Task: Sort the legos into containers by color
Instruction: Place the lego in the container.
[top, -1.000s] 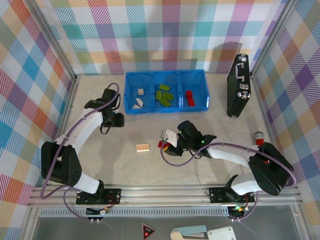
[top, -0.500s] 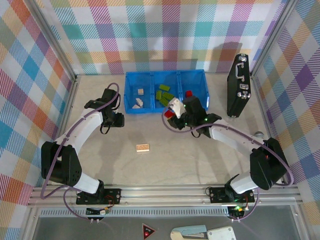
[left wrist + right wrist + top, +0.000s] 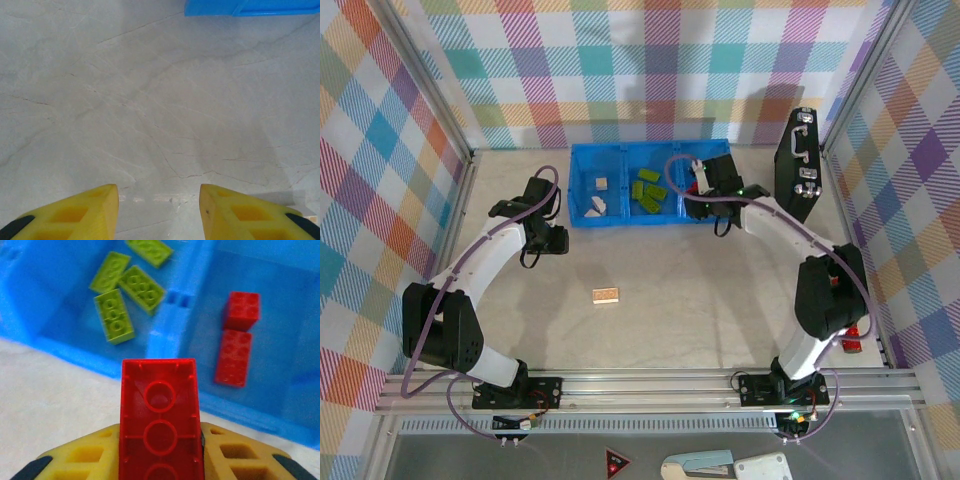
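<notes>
The right gripper [image 3: 160, 447] pinches a red brick [image 3: 160, 410] between its yellow fingers, the brick standing up out of the jaws. From the wrist view it hangs just short of the near wall of the blue tray [image 3: 576, 185]; two more red bricks [image 3: 235, 347] lie end to end in the right compartment at 1 o'clock from the held one; a few green bricks [image 3: 125, 295] lie in the middle compartment at 11 o'clock.

In the top view the tray sits at 12 o'clock on the table [image 3: 720, 300]; some cream bricks [image 3: 598, 195] lie in its left compartment; a single cream brick [image 3: 606, 295] lies flat on the table, well apart from the tray, at 6 o'clock from that compartment; a black case [image 3: 798, 170] stands at 3 o'clock from the tray.

The left gripper [image 3: 159, 192] hangs over bare table at 8 o'clock from the tray, jaws spread with nothing between them.
</notes>
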You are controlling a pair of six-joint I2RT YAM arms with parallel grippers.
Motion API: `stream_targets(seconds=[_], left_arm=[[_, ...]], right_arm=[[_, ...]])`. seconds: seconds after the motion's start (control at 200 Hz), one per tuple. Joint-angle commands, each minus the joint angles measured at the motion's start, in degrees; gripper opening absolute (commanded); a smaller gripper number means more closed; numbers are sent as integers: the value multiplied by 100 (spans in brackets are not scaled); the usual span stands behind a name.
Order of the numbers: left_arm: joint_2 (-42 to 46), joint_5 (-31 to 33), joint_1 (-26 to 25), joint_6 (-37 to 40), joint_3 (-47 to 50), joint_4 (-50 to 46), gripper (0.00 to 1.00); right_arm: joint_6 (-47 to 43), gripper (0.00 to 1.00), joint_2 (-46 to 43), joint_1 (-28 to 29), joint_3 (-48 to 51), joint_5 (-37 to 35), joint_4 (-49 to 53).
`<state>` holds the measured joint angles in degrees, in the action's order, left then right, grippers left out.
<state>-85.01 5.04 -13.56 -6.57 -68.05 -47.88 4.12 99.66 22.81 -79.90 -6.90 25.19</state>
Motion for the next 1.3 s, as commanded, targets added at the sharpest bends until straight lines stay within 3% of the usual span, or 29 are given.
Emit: stream_targets(seconds=[0.0, 0.57, 1.295], left_arm=[[54, -3, 73, 50, -23, -46, 47], [-43, 63, 73, 68, -33, -64, 47], [-175, 103, 73, 93, -50, -90, 47]], right_arm=[[298, 28, 385, -154, -546, -169, 523], [46, 28, 2626, -600, -3220, 145, 1088], [-194, 31, 4299, -671, -5169, 61, 846]])
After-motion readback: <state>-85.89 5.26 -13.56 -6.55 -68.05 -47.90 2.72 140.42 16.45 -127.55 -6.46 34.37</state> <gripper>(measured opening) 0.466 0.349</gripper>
